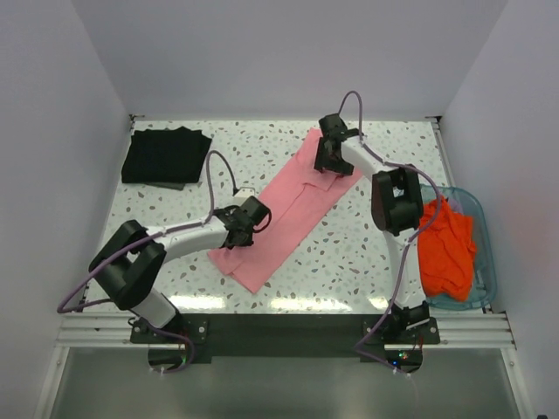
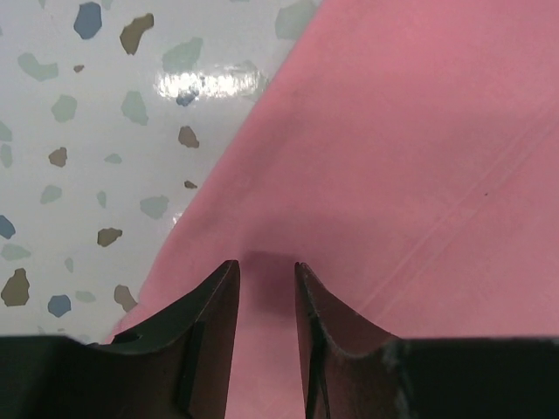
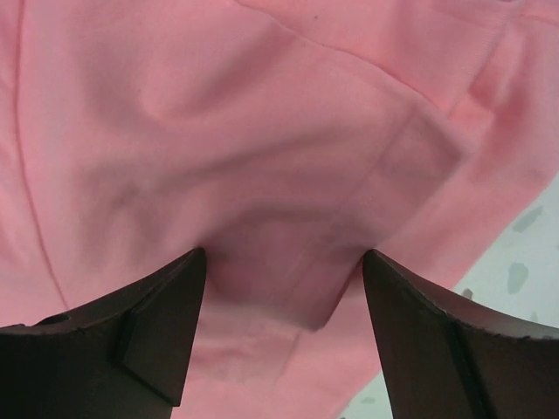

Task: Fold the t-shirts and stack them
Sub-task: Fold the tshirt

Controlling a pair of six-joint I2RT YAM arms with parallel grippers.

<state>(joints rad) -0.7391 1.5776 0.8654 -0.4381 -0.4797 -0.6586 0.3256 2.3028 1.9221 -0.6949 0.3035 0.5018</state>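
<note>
A pink t-shirt [image 1: 293, 205], folded into a long strip, lies diagonally across the middle of the table. My left gripper [image 1: 249, 218] is over its near-left end. In the left wrist view the left gripper [image 2: 266, 264] has a narrow gap between its jaws, and flat pink cloth [image 2: 410, 131] shows beneath. My right gripper [image 1: 332, 161] is over the strip's far-right end. In the right wrist view the right gripper [image 3: 284, 253] stands wide open, its tips down on the pink cloth [image 3: 218, 113], which humps up between them. A folded black t-shirt [image 1: 166, 155] lies at the back left.
A teal see-through tub [image 1: 483, 253] stands at the right edge, holding crumpled orange-red t-shirts [image 1: 445, 249]. The speckled tabletop [image 1: 367, 253] is walled in white at the left, back and right. The arms' bases sit on the rail at the near edge.
</note>
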